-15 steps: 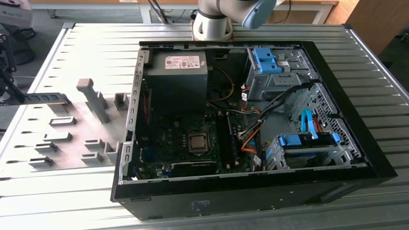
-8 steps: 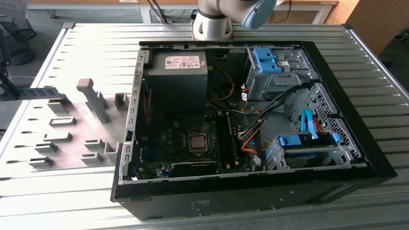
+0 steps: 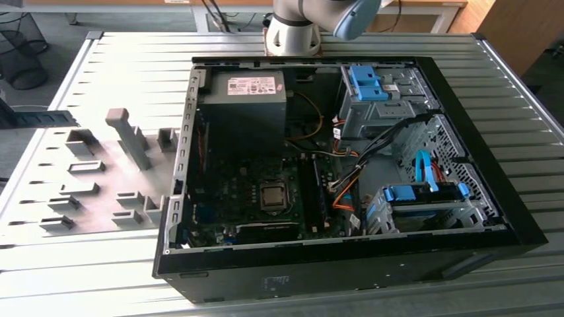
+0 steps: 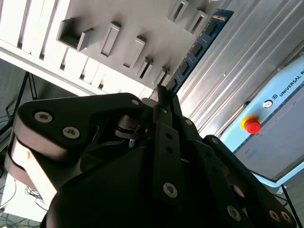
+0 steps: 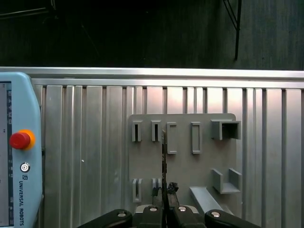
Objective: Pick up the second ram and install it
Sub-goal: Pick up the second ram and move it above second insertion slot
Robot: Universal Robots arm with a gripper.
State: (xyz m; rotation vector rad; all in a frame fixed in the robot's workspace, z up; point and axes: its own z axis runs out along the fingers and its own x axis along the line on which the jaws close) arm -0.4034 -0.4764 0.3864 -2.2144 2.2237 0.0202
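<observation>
A ribbed metal table [image 3: 105, 284] carries everything. Past its edge the exterior view takes in grey floor, a black wire bin [image 3: 22, 56] and wooden furniture [image 3: 520, 33]. A grey holder plate [image 3: 97, 198] with raised blocks and slots lies on the table. An open computer case [image 3: 352, 267] stands just beside the plate, on the exterior view's right, and the arm's base [image 3: 295, 33] rises behind the case.

Both wrist views look past the pincer [image 5: 164, 190] onto the plate. A pale blue control box [image 5: 16, 190] with a red button [image 5: 20, 140] lies on the table, well apart from the plate. The pincer is clamped on the ram stick [image 5: 164, 152], seen edge-on over the plate between its slots. The second wrist view shows the stick's blue face [image 4: 199, 45] reaching out from the fingers [image 4: 164, 102] across the plate's edge. Whether the stick touches the plate I cannot tell.
</observation>
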